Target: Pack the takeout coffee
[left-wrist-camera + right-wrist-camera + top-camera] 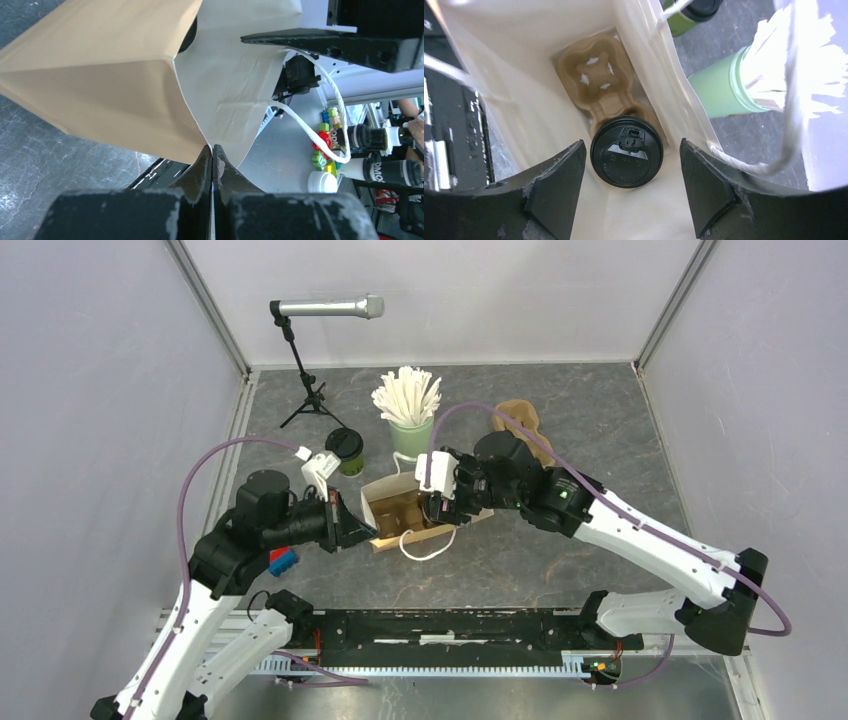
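Observation:
A paper bag stands open mid-table with a brown cup carrier inside. A coffee cup with a black lid sits in the carrier's near slot; its side is hidden. My right gripper is open just above that lid, one finger on each side, not touching; it hangs over the bag's mouth in the top view. The olive-green cup with a black lid stands outside, behind the bag's left corner. My left gripper is shut on the bag's rim at its near-left side.
A mint-green cup of white sticks stands right behind the bag. A microphone on a tripod is at the back left. A tan object lies behind my right arm. The bag's white rope handle loops toward me.

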Action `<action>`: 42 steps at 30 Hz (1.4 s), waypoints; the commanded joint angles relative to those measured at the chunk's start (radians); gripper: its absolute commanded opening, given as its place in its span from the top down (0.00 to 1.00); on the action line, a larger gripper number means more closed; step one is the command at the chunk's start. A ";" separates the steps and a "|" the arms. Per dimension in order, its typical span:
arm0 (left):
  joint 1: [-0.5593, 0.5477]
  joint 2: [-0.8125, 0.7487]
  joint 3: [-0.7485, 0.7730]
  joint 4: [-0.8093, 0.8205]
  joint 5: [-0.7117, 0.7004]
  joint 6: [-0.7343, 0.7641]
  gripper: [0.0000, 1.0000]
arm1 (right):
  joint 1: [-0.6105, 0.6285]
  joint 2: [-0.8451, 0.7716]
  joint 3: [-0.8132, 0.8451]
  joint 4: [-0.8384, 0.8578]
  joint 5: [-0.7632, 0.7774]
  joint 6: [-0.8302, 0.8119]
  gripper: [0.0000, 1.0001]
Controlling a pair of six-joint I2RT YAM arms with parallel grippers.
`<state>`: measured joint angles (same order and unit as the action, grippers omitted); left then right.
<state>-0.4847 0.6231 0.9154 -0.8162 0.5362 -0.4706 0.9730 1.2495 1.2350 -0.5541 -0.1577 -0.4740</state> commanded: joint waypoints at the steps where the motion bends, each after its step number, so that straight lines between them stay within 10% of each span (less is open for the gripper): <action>1: -0.003 0.042 0.098 0.010 0.023 -0.095 0.98 | 0.003 -0.059 0.071 0.044 -0.066 0.078 0.23; 8: -0.003 0.115 0.187 -0.073 0.041 -0.122 0.98 | 0.001 -0.083 0.118 0.132 -0.028 0.171 0.02; 24: -0.003 0.082 0.130 -0.019 0.128 -0.211 0.97 | -0.009 -0.025 0.248 0.115 0.349 0.244 0.02; 33: -0.003 0.080 0.165 -0.178 -0.084 -0.133 0.76 | -0.012 -0.017 0.239 0.088 0.401 0.268 0.02; 42: -0.003 0.058 0.276 -0.227 -0.227 -0.083 0.27 | -0.014 -0.036 0.206 0.089 0.370 0.335 0.02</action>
<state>-0.4858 0.6937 1.0828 -1.0328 0.4141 -0.6167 0.9634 1.2430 1.4441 -0.4969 0.2192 -0.1894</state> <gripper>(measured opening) 0.650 0.979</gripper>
